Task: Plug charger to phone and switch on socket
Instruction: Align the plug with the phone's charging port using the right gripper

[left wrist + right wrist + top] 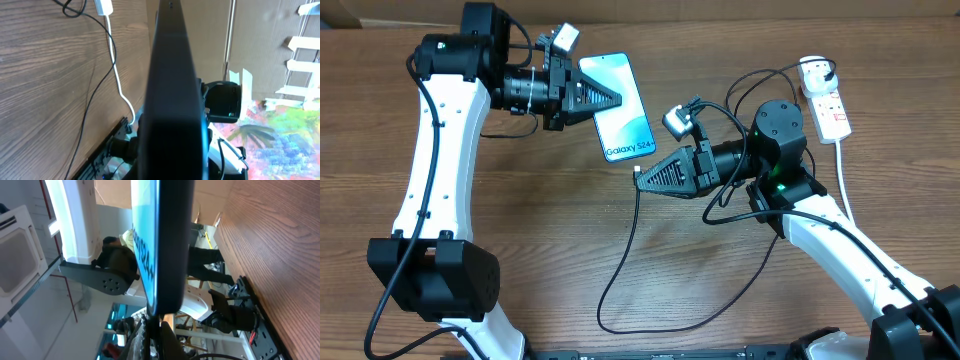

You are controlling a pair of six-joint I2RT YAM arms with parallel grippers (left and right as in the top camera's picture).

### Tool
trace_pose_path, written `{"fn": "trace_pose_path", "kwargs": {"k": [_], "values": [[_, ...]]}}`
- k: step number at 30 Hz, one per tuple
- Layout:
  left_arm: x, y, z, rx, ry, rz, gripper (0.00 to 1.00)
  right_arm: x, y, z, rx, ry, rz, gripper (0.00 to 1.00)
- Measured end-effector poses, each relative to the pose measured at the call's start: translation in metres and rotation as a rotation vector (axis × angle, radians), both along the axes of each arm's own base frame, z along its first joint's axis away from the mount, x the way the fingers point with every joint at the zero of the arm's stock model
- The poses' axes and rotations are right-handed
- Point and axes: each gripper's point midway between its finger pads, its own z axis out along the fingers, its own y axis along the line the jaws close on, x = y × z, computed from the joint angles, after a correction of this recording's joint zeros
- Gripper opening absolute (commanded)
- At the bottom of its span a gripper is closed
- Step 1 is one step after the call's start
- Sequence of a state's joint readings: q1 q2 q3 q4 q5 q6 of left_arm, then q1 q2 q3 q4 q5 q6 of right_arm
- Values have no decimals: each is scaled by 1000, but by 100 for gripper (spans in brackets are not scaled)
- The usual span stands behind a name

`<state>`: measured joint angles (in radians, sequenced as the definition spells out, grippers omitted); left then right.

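My left gripper (612, 98) is shut on the phone (623, 118) and holds it above the table, screen up, with "Galaxy S24+" at the near end. In the left wrist view the phone's dark edge (172, 90) fills the middle and hides the jaws. My right gripper (642, 176) is shut on the charger's connector tip, just below the phone's near end. In the right wrist view the tip, between my fingers (167, 337), is just short of the phone's bottom edge (167, 255). The white socket (826, 103) lies at the far right with a white plug (817, 72) in it.
The charger's thin black cable (616, 272) hangs from the tip and loops across the front of the table. The socket's thick white cord (844, 170) runs toward the front beside the right arm. Both arm bases stand at the front edge.
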<state>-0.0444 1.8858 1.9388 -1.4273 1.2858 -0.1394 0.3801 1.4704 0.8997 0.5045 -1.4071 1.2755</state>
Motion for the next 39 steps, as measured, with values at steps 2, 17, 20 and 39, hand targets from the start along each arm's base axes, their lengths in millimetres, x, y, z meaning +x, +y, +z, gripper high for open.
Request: {"fn": "trace_pose_path", "kwargs": {"k": [2, 17, 20, 39], "values": [[-1, 0, 0, 1, -4, -4, 4, 0, 0, 0, -1, 4, 2, 4], [-4, -1, -1, 2, -9, -13, 4, -5, 4, 0, -2, 6, 18, 4], [-6, -3, -1, 2, -6, -20, 4, -6, 5, 0, -2, 7, 21, 4], [-8, -8, -4, 25, -7, -34, 4, -5, 4, 0, -1, 5, 18, 4]]}}
